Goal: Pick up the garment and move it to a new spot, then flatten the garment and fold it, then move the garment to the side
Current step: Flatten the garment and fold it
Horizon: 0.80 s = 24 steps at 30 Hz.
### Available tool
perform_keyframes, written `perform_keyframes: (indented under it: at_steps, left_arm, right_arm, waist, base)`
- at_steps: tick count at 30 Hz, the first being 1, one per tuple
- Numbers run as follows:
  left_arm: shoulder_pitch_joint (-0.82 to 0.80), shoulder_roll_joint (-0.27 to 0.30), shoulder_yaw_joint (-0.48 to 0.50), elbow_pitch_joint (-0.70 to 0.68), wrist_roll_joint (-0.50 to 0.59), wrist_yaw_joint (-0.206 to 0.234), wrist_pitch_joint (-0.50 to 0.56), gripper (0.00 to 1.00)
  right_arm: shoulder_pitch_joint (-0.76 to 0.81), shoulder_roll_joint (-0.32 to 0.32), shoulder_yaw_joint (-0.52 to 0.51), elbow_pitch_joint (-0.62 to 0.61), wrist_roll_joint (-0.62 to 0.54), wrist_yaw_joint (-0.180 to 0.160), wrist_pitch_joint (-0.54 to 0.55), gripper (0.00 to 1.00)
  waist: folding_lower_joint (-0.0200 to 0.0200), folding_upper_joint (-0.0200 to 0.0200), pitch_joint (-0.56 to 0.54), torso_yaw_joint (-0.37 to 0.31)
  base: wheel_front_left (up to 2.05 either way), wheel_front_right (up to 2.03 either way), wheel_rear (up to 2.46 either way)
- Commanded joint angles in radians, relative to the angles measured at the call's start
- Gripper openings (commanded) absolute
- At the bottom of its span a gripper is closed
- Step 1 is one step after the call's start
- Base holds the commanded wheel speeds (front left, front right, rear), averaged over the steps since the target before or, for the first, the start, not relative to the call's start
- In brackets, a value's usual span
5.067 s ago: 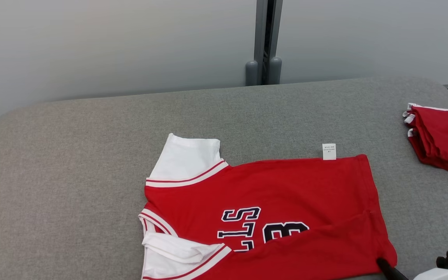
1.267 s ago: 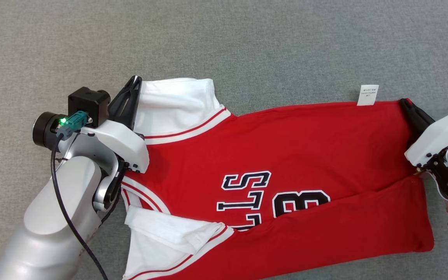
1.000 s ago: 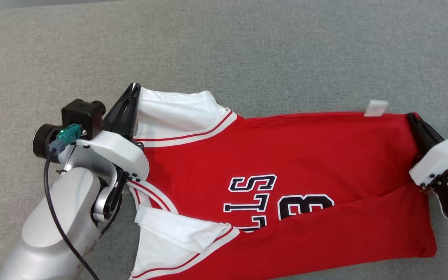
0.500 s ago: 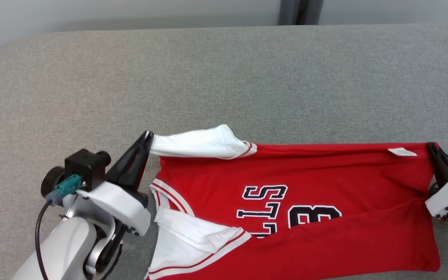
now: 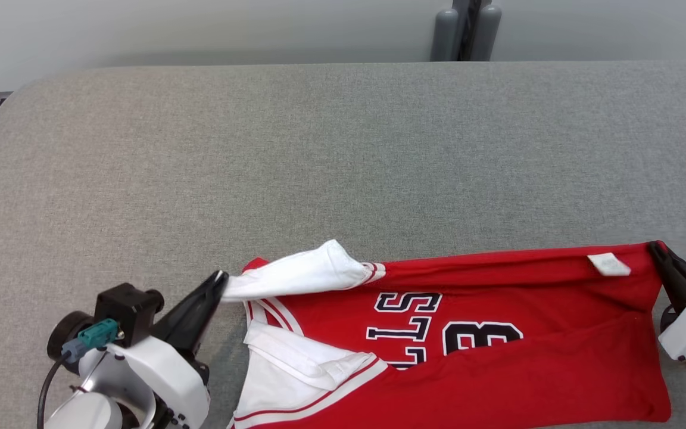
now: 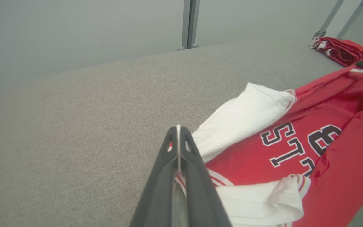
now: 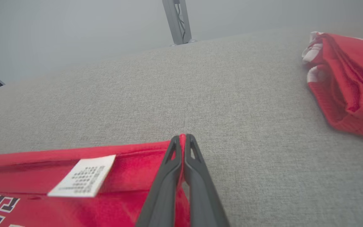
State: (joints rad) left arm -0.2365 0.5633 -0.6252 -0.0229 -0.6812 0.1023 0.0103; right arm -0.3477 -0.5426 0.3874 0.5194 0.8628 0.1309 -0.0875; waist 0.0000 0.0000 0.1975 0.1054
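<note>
While the left hand is clamping shut on the white sleeve and the right hand on the red hem corner, the garment is lying along the near edge of the tabletop, its far edge raised, probably for folding.

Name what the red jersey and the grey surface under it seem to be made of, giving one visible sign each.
The red jersey looks like soft knit fabric, matte: it drapes and creases. The grey surface seems woven upholstery cloth, matte: a fine speckled weave shows.
</note>
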Motion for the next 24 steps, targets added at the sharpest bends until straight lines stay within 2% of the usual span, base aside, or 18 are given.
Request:
perform_keyframes:
  at_steps: [1, 9, 17, 24]
  left_arm:
    - [0.016, 0.010, -0.001, -0.009, -0.009, -0.002, 0.005, 0.00]
    - [0.062, 0.058, -0.013, -0.061, -0.031, -0.012, 0.048, 0.00]
    - [0.085, 0.091, -0.032, -0.094, -0.051, -0.023, 0.102, 0.00]
    - [0.100, 0.117, -0.057, -0.116, -0.071, -0.042, 0.154, 0.00]
  right_arm:
    - [0.013, -0.013, -0.003, -0.010, 0.003, 0.000, 0.006, 0.00]
    - [0.039, -0.042, -0.029, -0.038, 0.007, 0.000, 0.025, 0.00]
    - [0.082, -0.072, -0.005, -0.107, 0.018, 0.000, 0.057, 0.00]
    - [0.115, -0.115, 0.010, -0.167, 0.062, 0.000, 0.135, 0.00]
  waist:
    - [0.0000, 0.0000, -0.002, -0.001]
    - [0.0000, 0.0000, -0.008, -0.005]
    - [0.0000, 0.0000, -0.008, -0.007]
    - [0.0000, 0.0000, -0.012, -0.015]
  base:
    - [0.00, 0.00, 0.00]
    - [0.00, 0.00, 0.00]
    - [0.00, 0.00, 0.00]
    - [0.00, 0.00, 0.00]
